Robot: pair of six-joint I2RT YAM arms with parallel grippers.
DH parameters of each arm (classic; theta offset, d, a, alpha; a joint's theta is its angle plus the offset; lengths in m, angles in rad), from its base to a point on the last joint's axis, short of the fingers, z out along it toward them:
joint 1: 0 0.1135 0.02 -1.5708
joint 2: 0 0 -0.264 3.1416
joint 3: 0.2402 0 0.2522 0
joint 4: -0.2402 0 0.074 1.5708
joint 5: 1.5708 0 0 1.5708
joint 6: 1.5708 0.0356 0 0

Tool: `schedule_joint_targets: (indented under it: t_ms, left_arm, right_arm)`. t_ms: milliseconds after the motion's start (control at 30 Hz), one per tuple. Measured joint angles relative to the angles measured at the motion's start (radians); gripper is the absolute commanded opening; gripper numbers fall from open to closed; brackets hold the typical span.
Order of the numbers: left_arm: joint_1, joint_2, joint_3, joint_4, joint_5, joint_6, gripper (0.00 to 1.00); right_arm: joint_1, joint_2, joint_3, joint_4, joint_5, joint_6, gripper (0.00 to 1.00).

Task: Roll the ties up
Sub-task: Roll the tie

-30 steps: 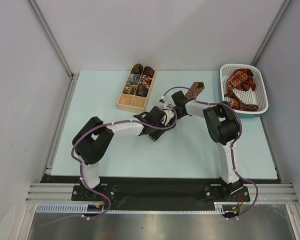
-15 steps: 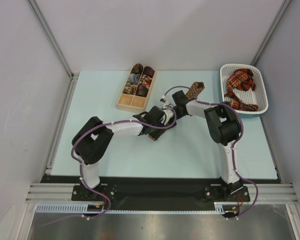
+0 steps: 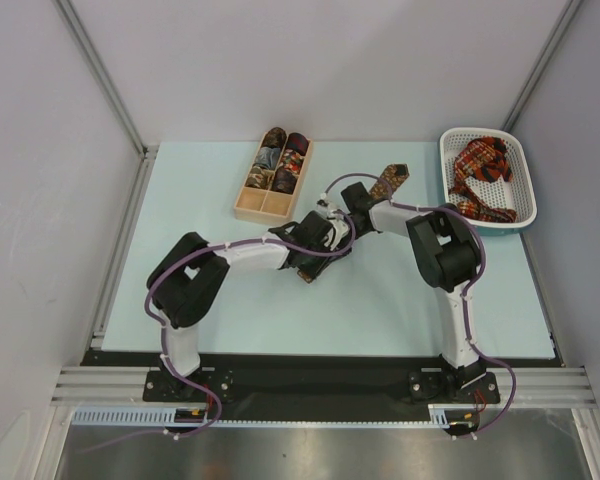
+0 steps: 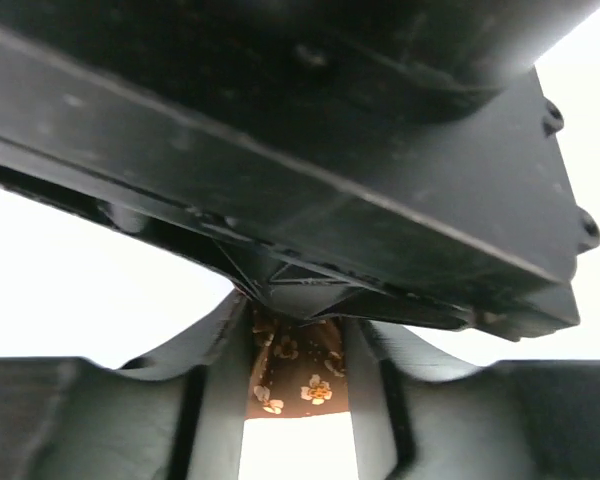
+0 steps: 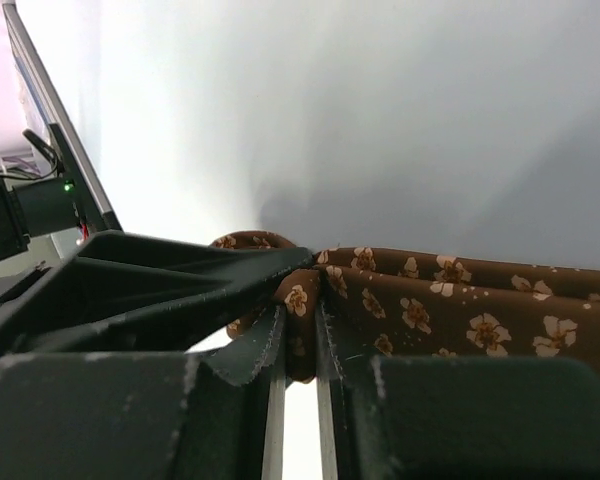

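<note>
Right gripper pinching brown tie point(image 3: 390, 181), both jaws sit over pale-blue table point(image 3: 380, 310); grey walls point(image 3: 330, 60) around.

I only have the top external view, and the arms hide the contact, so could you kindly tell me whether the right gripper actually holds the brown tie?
Observer: Yes. In the right wrist view, the right gripper is pinched on a fold of the brown tie, with its jaws almost together.
Operator: Thank you. And the left one, please?
Observer: In the left gripper, the tie's flowered fabric shows between the open fingers but isn't clamped.
</note>
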Motion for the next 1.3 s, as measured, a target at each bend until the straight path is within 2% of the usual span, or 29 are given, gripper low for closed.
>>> schedule_joint_targets:
  t_ms: [133,200,467,633,733,867,967,1067,1100,1200,1300]
  left_arm:
    - [-0.002,0.000,-0.003,0.004,-0.002,0.008,0.33]
    - [-0.002,-0.001,-0.006,0.008,-0.002,0.008,0.32]
    - [0.011,-0.007,-0.019,0.027,0.003,0.005,0.32]
    - [0.016,-0.007,-0.019,0.028,0.009,0.005,0.32]
    - [0.018,-0.007,-0.019,0.028,0.013,0.005,0.32]
    - [0.020,-0.007,-0.019,0.028,0.016,0.005,0.32]
    - [0.020,-0.007,-0.019,0.027,0.016,0.005,0.32]
    - [0.022,-0.007,-0.017,0.024,0.022,0.005,0.32]
    - [0.023,-0.007,-0.016,0.022,0.023,0.005,0.32]
    - [0.024,-0.006,-0.012,0.015,0.027,0.005,0.31]
    - [0.025,-0.005,-0.007,0.006,0.028,0.005,0.31]
  right_arm:
    - [-0.004,0.000,0.001,0.001,0.003,0.009,0.25]
    - [-0.009,0.000,0.001,0.003,0.005,0.018,0.36]
    - [-0.054,-0.056,-0.056,0.056,0.027,0.077,0.47]
    - [-0.113,-0.151,-0.169,0.140,0.079,0.140,0.46]
    - [-0.166,-0.249,-0.277,0.220,0.114,0.195,0.43]
    - [-0.211,-0.448,-0.470,0.323,0.243,0.259,0.40]
    - [-0.202,-0.662,-0.664,0.422,0.359,0.306,0.40]
    - [-0.130,-0.869,-0.832,0.478,0.511,0.327,0.40]
    - [-0.072,-0.932,-0.874,0.486,0.574,0.324,0.40]
    - [0.176,-1.080,-0.946,0.495,0.799,0.295,0.42]
    - [0.424,-1.154,-0.973,0.525,1.010,0.246,0.44]
